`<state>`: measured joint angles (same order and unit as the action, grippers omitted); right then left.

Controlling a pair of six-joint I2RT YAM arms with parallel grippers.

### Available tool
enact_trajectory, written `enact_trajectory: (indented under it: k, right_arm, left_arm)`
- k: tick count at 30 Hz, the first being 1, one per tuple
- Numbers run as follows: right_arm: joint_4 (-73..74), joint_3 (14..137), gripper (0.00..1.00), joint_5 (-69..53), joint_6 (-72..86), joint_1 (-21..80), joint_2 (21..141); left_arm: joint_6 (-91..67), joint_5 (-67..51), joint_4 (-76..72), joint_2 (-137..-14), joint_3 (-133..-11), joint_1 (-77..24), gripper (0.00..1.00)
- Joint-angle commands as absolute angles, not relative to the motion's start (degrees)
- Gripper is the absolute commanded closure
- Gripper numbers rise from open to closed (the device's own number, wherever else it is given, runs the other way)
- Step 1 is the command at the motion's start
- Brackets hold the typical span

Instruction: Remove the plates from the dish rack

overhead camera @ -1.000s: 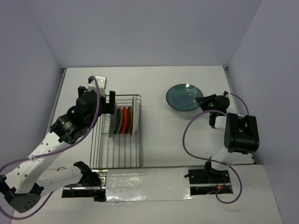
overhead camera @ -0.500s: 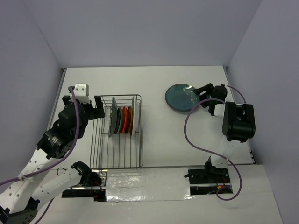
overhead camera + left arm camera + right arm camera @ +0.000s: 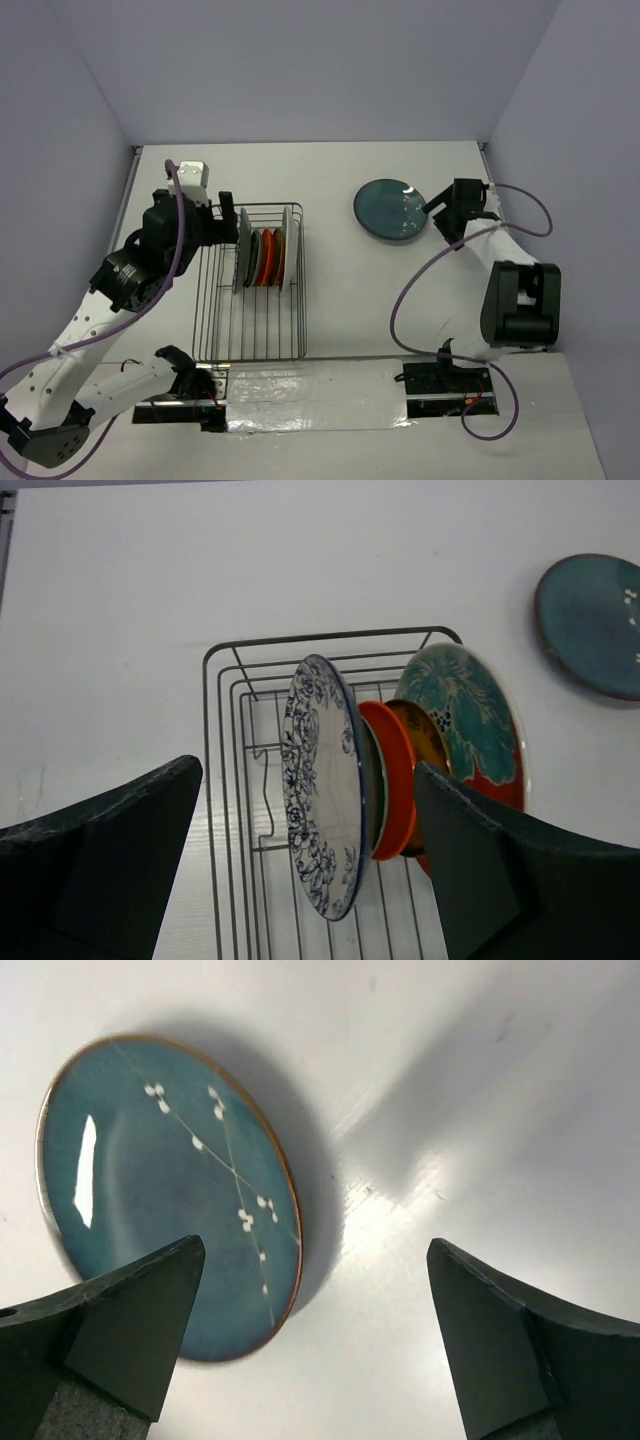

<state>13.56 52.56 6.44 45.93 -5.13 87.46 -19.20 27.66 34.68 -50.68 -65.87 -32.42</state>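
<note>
Top external: right end effector (image 3: 436, 213) released plate (image 3: 385, 207) (flat).

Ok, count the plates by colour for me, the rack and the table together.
White with blue flowers: 1
Orange-red: 1
Yellow-brown: 1
Red with teal flowers: 1
Blue-teal, on the table: 1
Total: 5 clearly seen; a dark rim behind the white one may be another.

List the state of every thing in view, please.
Grey wire dish rack: holds several plates upright.
White plate with blue floral rim: upright in rack.
Orange plate: upright in rack.
Red plate with teal flowers: upright in rack.
Teal round glazed plate: lying flat, outside the rack.
Left gripper: open, empty.
Right gripper: open, empty.
</note>
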Motion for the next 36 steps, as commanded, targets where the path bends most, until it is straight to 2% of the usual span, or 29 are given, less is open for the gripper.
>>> enact_trajectory:
  k: [1,5,9,15,16,21,25,26,29,31,32,36]
  right_arm:
    - [22.3,54.1,0.00,16.1,42.5,-2.0,75.7]
    - [21.1,52.4,0.00,13.8,37.2,3.5,61.4]
    - [25.5,54.6,0.00,12.8,31.8,11.1,56.7]
    - [31.4,56.2,0.00,13.8,29.6,21.0,51.5]
    - [32.0,55.7,0.00,14.4,30.0,22.2,50.6]
    - [33.4,54.3,0.00,14.8,30.4,23.6,45.6]
    - [33.7,53.6,0.00,14.2,30.2,23.8,43.2]
    - [33.9,53.6,0.00,14.2,30.2,23.8,42.9]
    - [34.5,53.6,0.00,14.3,30.3,23.8,42.1]
    - [34.6,53.6,0.00,14.0,30.5,23.9,41.8]
    - [34.5,53.4,0.00,13.8,30.5,23.9,41.5]
    - [34.5,52.9,0.00,13.3,30.9,23.9,40.6]
  left_arm:
    - [-22.2,23.2,37.7,-55.0,-71.2,-32.3,0.01]
    - [-25.7,22.5,37.4,-58.1,-70.2,-32.3,0.03]
    - [-28.5,18.8,34.8,-60.3,-66.0,-32.1,0.19]
    - [-31.7,16.9,32.6,-62.0,-60.7,-32.1,0.29]
    - [-32.3,17.0,32.6,-61.9,-60.3,-32.1,0.35]
    - [-33.4,17.2,31.8,-61.6,-57.5,-32.1,0.48]
    - [-33.6,16.0,31.5,-61.9,-56.9,-32.1,0.65]
    - [-33.6,15.9,31.6,-61.6,-56.9,-32.1,0.73]
    - [-33.0,15.9,32.4,-61.3,-57.7,-32.1,0.85]
    - [-31.8,15.6,32.9,-61.3,-58.7,-32.0,0.87]
    - [-31.2,15.2,33.4,-61.5,-59.5,-31.9,0.93]
    - [-27.3,14.8,35.6,-62.9,-62.1,-31.8,1.00]
